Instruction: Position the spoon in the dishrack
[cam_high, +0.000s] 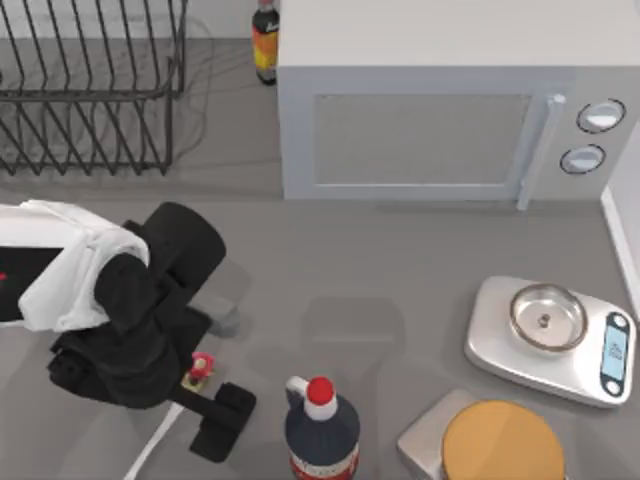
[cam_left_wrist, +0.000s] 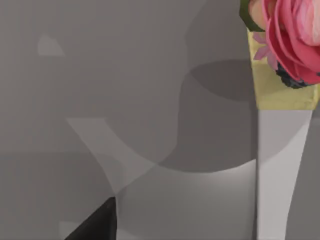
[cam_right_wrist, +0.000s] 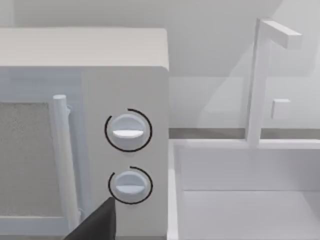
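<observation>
The spoon lies on the table at the front left, its white handle (cam_high: 155, 440) running toward the front edge and its red-and-yellow knob (cam_high: 198, 372) pointing away from it. My left gripper (cam_high: 215, 370) hovers open over the knob end, one finger on either side of it. The left wrist view looks down on the handle (cam_left_wrist: 277, 175) and the knob (cam_left_wrist: 287, 45), with bare table beside them. At the back left corner stands the dark wire dishrack (cam_high: 90, 90), well away from the spoon. My right gripper (cam_right_wrist: 95, 227) is parked off to the right, facing the microwave's dials.
A white microwave (cam_high: 420, 130) fills the back middle, with a sauce bottle (cam_high: 265, 40) between it and the rack. A dark bottle with a red cap (cam_high: 322, 425) stands close to the right of my left gripper. A kitchen scale (cam_high: 550, 335) and a round orange-topped block (cam_high: 500, 440) sit front right.
</observation>
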